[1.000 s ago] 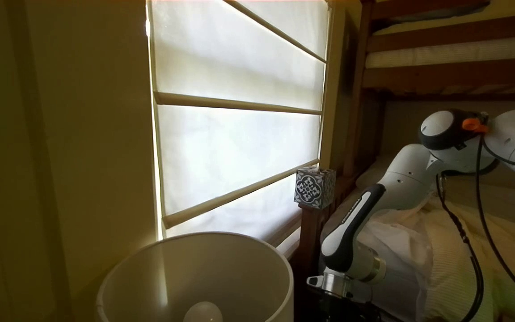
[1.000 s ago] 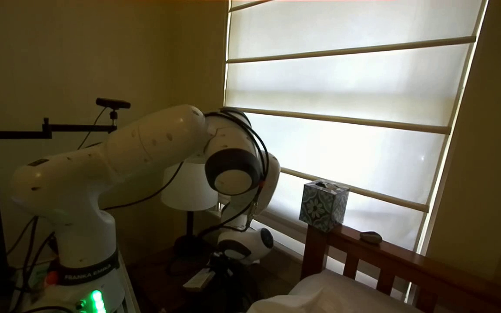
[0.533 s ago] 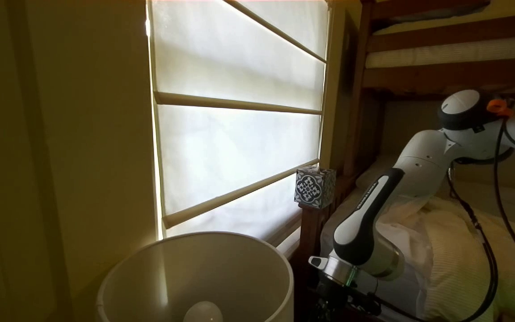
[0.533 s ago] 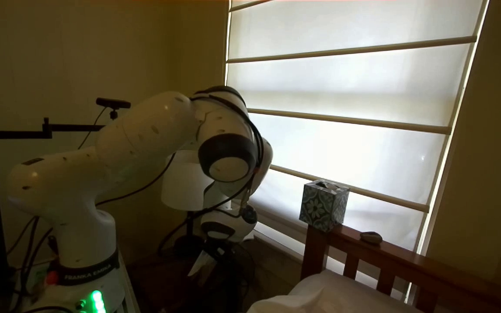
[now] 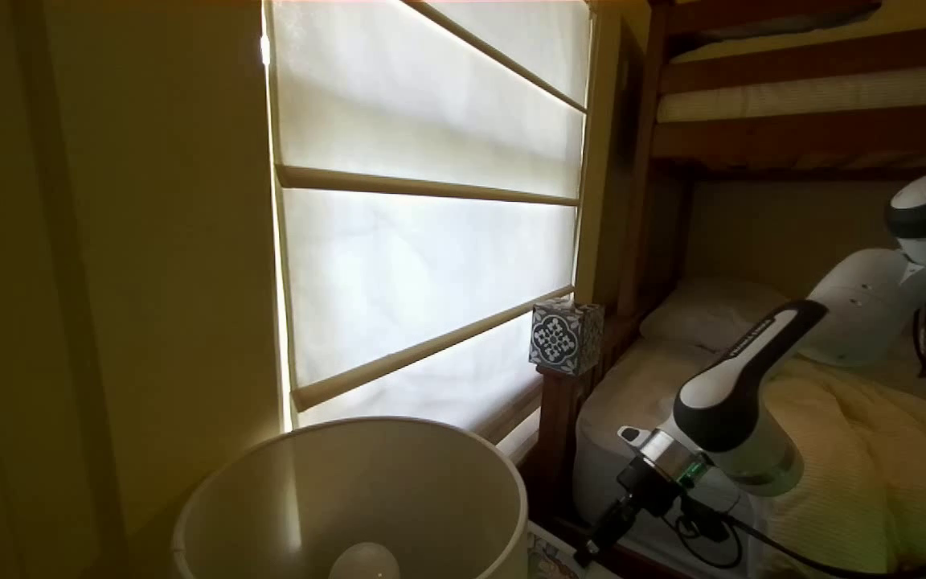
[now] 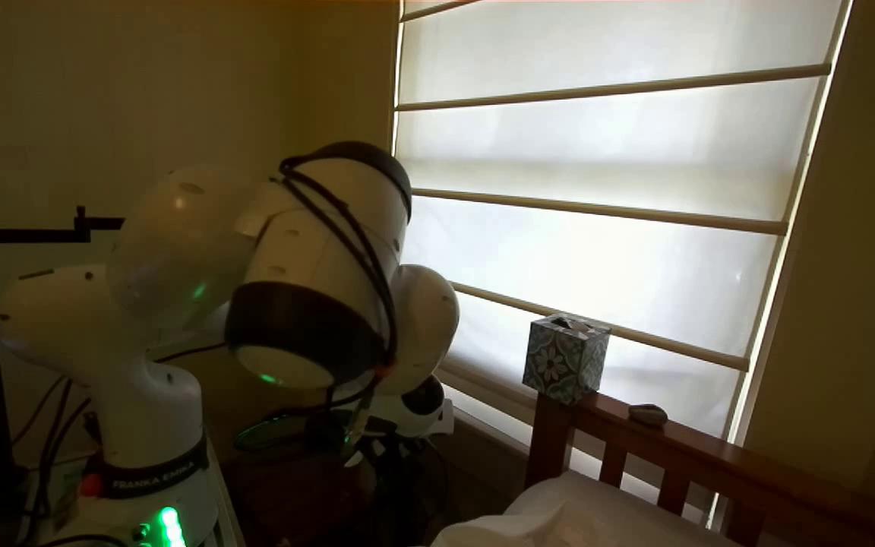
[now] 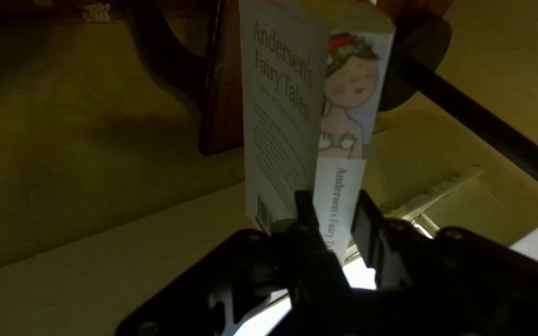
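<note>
Storybook (image 7: 287,116), titled Andersen's Fairy Tales, in the wrist view, directly between the fingers (image 7: 369,219). Looks gripped: one finger against the back cover (image 7: 278,154) near the barcode (image 7: 263,215), the opposite one at the front-cover side, the spine (image 7: 343,177) in between. Projects beyond the tips toward the top of this view, with a long axis close to top-to-bottom and a slight lean. Broadens along the spine toward that end, so probably nearer to the lens there, and set across the line of the fingers rather than straight on from them. Reads upright in lettering beside a lamp base (image 7: 428,44) with a slanting black stem (image 7: 479,121) below it; by that inversion, likely upside down in the room. Contact with the reddish-brown surface (image 7: 425,7) behind: impossible to tell.

At the bottom edge of an exterior view, a cut-off strip of the storybook's illustrated cover (image 5: 553,556) at the fingers, just right of the drum lampshade (image 5: 415,482) and below the tissue box (image 5: 566,338) on the bedpost (image 5: 558,418).

In an exterior view, no clear sight of storybook or fingers, low behind the white Panda arm (image 6: 293,262); a pale sliver (image 6: 354,459) there, too small to name. Well apart, off to the right, a slatted wooden bed rail (image 6: 741,467).
</note>
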Controlling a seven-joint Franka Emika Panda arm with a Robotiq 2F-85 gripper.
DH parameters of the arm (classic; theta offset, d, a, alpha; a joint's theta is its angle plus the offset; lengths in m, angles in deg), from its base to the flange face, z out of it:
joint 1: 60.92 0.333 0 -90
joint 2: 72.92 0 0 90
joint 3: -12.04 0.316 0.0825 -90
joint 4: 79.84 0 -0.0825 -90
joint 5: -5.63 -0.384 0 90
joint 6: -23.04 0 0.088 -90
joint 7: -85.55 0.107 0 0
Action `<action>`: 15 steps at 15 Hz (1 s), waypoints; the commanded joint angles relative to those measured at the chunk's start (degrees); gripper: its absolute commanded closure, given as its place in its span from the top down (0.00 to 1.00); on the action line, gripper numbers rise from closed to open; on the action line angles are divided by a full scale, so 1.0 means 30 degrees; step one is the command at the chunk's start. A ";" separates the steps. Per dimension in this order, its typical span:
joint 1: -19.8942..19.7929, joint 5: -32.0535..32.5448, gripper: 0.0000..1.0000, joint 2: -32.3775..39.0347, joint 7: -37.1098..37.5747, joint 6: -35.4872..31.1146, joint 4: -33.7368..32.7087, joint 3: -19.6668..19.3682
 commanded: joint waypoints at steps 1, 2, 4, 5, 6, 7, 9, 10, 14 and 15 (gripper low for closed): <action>-0.3155 0.2543 0.06 0.1858 0.1084 0.0094 0.0715 -0.0362; -0.3894 0.3047 0.06 0.2334 0.1060 0.0323 0.0718 -0.0533; -0.4845 0.3792 0.06 0.2842 0.1060 0.0594 0.0762 -0.0945; -0.4755 0.3969 0.06 0.2736 0.1110 0.0865 0.0591 -0.1284; -0.4366 0.4062 0.06 0.2492 0.1197 0.0939 0.0413 -0.1703; -0.4490 0.4217 0.25 0.2444 0.1293 0.0633 0.0475 -0.1568; -0.4468 0.4317 0.25 0.2498 0.1266 0.0655 0.0451 -0.1967; -0.4423 0.4319 0.25 0.2498 0.1266 0.0654 0.0445 -0.1977; -0.5061 0.4593 0.06 0.2616 0.1143 0.0383 0.0946 -0.1487; -0.5480 0.4811 0.06 0.2652 0.1103 0.0151 0.1243 -0.1231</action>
